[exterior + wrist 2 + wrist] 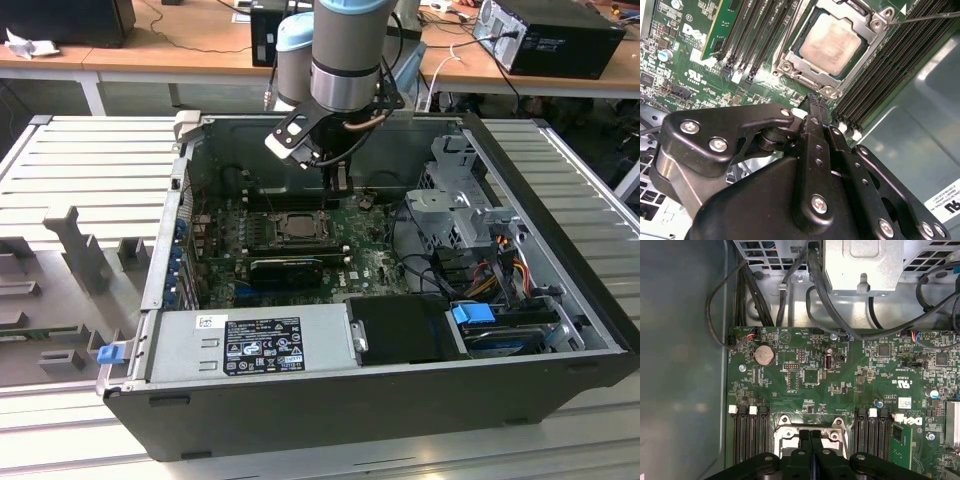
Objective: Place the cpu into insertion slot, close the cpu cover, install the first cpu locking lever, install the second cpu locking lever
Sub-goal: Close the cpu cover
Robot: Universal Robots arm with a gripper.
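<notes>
Beige cpu (832,42) seated beneath silvery cpu cover (807,74), black hand (813,98) clenched empty, near the cover's edge

The open-topped case (330,410) leaves free room above the socket (297,226). Memory slots (875,85) flank it closely; a drive cage (455,200) and cables (500,270) crowd the case's edge at the exterior view's right.

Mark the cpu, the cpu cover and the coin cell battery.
cpu (832,42): second wrist view, centre of its pale face.
cpu cover (806,74): second wrist view, silvery frame edge beside the cpu.
coin cell battery (763,355): first wrist view, centre of its round face.
</notes>
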